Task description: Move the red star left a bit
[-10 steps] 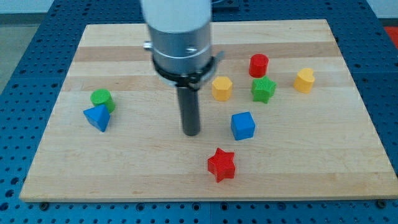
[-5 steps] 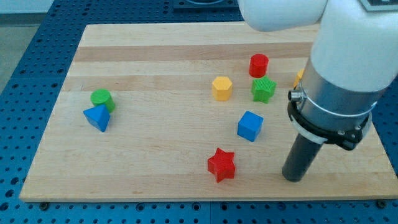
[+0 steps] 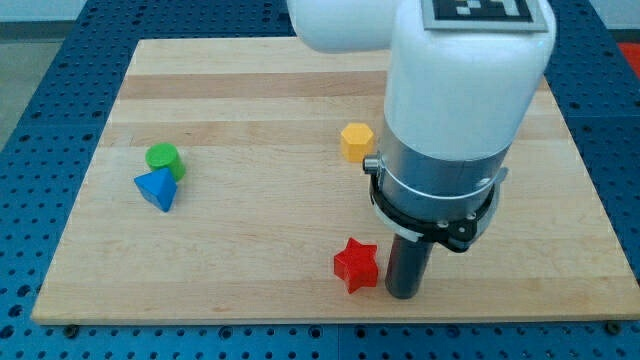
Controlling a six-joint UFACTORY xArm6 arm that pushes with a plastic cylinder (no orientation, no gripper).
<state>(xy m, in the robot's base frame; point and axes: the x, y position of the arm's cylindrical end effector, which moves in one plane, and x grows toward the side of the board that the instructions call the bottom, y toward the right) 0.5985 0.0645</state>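
The red star [image 3: 356, 264] lies near the bottom edge of the wooden board [image 3: 230, 240], a little right of centre. My tip [image 3: 402, 292] rests on the board just to the star's right, very close to it or touching; I cannot tell which. The arm's white and grey body covers the board's right middle.
A yellow hexagonal block [image 3: 355, 141] sits above the star, at the arm's left edge. A green cylinder [image 3: 163, 158] and a blue triangular block [image 3: 156, 188] sit together at the view's left. The blue cube, red cylinder, green block and second yellow block are hidden behind the arm.
My tip swung from the left of the blue cube to the board's right, nudging the cube slightly right, then came back left to the star's right side. The star has not visibly moved.
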